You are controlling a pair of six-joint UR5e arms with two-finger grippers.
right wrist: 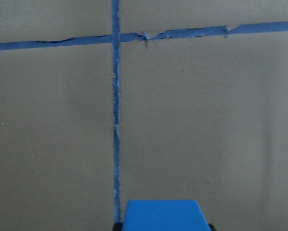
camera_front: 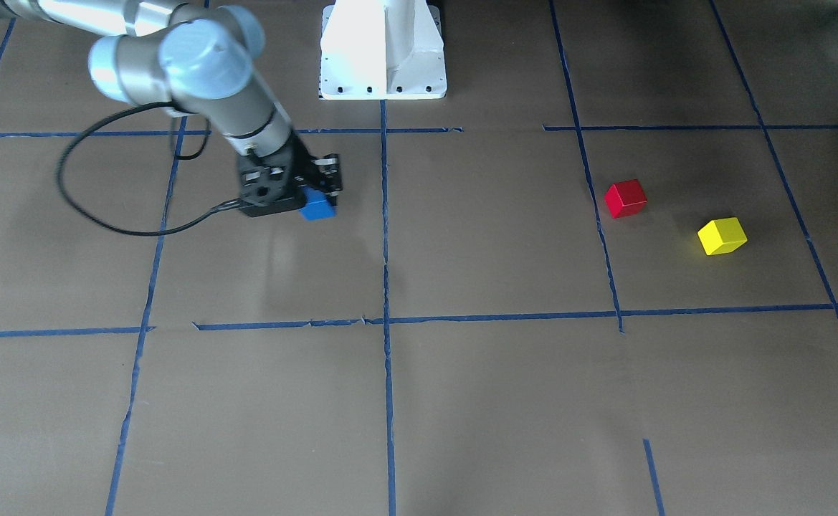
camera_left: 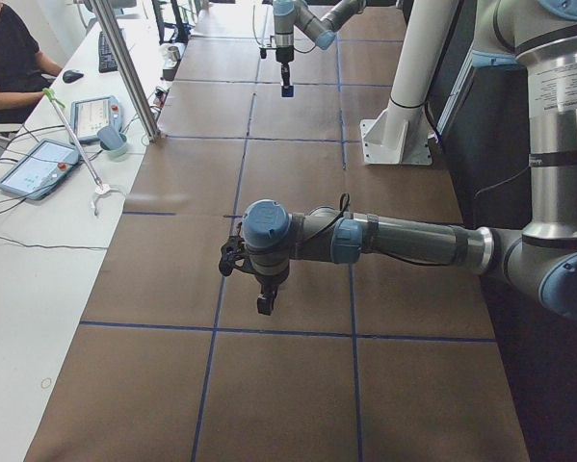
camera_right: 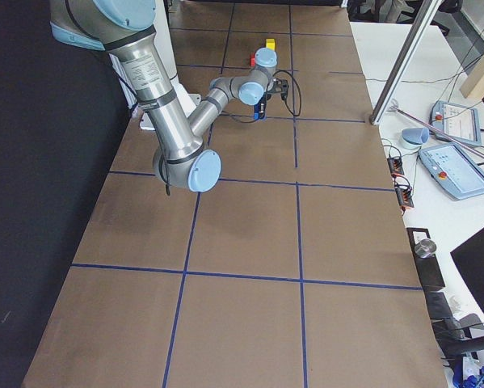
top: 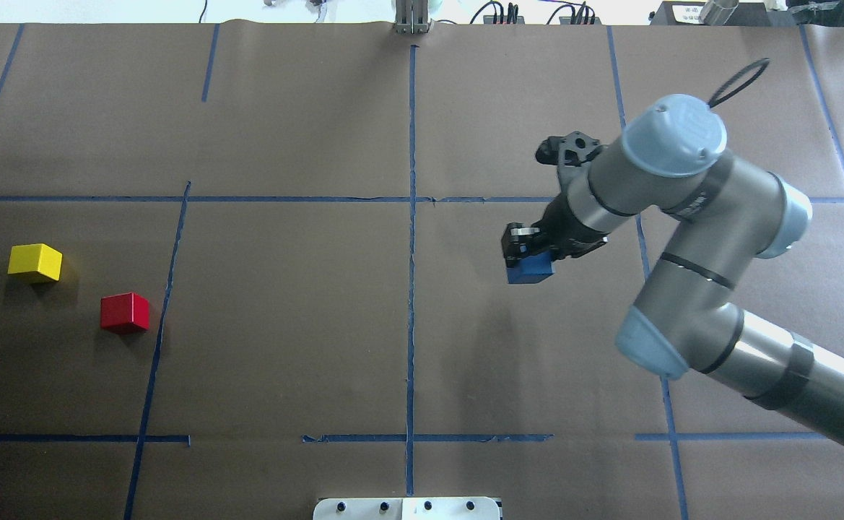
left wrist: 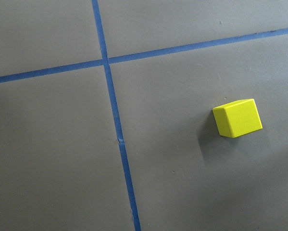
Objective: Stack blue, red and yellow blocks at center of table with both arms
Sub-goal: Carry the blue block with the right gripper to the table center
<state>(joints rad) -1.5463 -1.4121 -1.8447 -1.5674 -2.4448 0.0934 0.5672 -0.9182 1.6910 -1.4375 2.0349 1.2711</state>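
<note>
Overhead exterior: right gripper (top: 529, 260) pinches blue block (top: 530, 273); red block (top: 125, 312) & yellow block (top: 35, 262) far off to its side; left gripper (camera_left: 265, 306), can't tell.

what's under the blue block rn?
Only bare table paper shows around it, no other block. The blue block sits in the right pincer. The spot directly beneath is covered by block and pincer.

Right arm (top: 707, 238): silver tubes, pale blue joint caps (top: 674, 133), black bands, black right gripper (camera_front: 318, 193), a black cable (camera_front: 59, 170) looping off the wrist. White base (camera_front: 383, 50), dark bolts along its flange.
</note>
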